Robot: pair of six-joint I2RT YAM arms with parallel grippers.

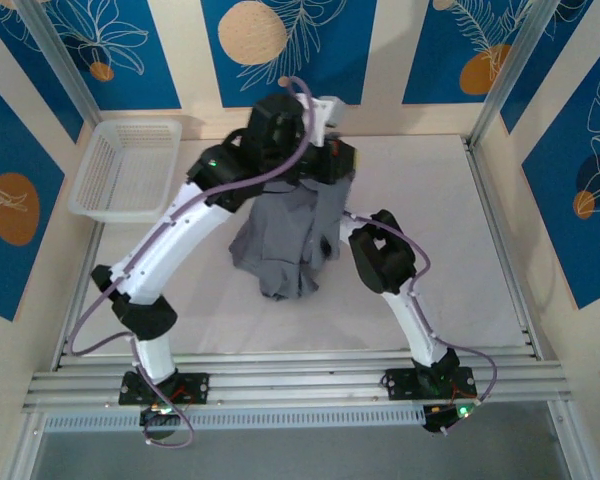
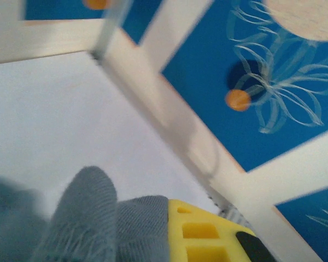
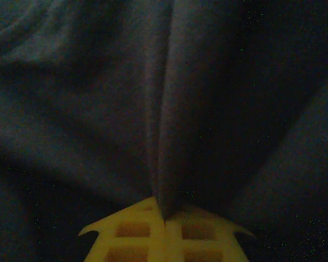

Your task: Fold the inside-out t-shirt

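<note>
Right claw (image 3: 163,212) clamps a fold of the inside-out t-shirt (image 1: 280,250); left claw (image 2: 177,221), also shut, holds its far end up.

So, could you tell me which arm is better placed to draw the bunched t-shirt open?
Probably right: the right hand is shut on a fold of the t-shirt, with bare table beside it. The left hand is holding the far end up in the air.

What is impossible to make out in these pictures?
Neck tag of the t-shirt: top view, bunched folds hide it.
Cloth detail near the right gripper: right wrist view, too dark.
</note>
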